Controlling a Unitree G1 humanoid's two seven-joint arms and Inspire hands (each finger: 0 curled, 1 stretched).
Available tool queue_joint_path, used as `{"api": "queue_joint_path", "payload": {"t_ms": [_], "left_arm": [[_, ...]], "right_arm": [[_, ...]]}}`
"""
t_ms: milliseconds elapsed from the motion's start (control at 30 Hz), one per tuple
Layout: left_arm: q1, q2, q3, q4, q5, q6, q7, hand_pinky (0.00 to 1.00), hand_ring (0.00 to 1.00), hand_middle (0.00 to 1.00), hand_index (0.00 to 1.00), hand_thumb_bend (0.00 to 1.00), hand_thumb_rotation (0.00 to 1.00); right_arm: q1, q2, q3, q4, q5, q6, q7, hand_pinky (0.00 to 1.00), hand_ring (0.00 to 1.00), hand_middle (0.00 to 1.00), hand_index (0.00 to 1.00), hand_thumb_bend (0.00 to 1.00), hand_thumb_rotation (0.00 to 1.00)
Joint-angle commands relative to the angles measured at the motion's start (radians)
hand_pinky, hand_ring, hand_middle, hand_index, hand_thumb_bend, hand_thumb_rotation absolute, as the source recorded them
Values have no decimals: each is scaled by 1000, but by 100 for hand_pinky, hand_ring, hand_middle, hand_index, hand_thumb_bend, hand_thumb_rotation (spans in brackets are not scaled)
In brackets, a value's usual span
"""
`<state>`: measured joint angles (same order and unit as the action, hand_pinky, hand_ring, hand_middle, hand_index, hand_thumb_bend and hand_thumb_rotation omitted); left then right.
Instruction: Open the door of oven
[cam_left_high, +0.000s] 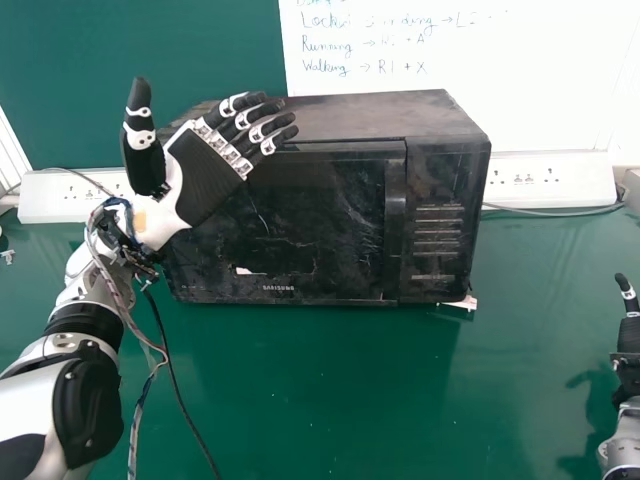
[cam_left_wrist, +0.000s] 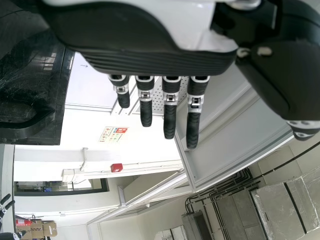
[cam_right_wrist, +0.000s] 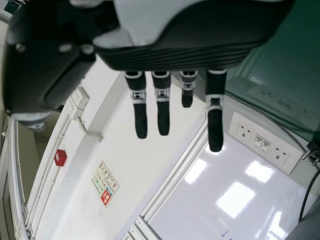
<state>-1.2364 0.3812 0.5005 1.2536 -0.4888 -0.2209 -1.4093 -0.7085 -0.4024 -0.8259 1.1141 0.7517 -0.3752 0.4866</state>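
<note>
A black microwave oven stands on the green table with its door closed; the upright door handle is right of the door's middle. My left hand is raised at the oven's upper left front, fingers straight toward the right and thumb up, well left of the handle. In the left wrist view my left hand has its fingers extended, with part of the oven and its handle beside it. My right hand is at the right edge, away from the oven; in the right wrist view that hand has straight fingers.
The green table stretches in front of the oven. Behind it are a whiteboard and socket panels on both sides. A black cable hangs beside my left forearm.
</note>
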Motion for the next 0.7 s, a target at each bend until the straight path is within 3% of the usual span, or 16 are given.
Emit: {"api": "queue_joint_path", "payload": {"t_ms": [0, 433, 667], "left_arm": [[-3, -1, 1, 6, 5, -1, 3, 44, 73, 82, 79, 94, 79], [-5, -1, -18, 8, 30, 13, 22, 56, 77, 84, 79, 94, 76], [-7, -8, -34, 8, 53, 9, 7, 56, 78, 85, 82, 94, 76]], "right_arm": [[-14, -6, -5, 5, 5, -6, 2, 83, 92, 85, 75, 100, 94], [-13, -4, 3, 4, -8, -23, -16, 89, 95, 88, 75, 100, 96], [-17, -7, -1, 12, -2, -14, -16, 88, 95, 90, 75, 100, 95]]}}
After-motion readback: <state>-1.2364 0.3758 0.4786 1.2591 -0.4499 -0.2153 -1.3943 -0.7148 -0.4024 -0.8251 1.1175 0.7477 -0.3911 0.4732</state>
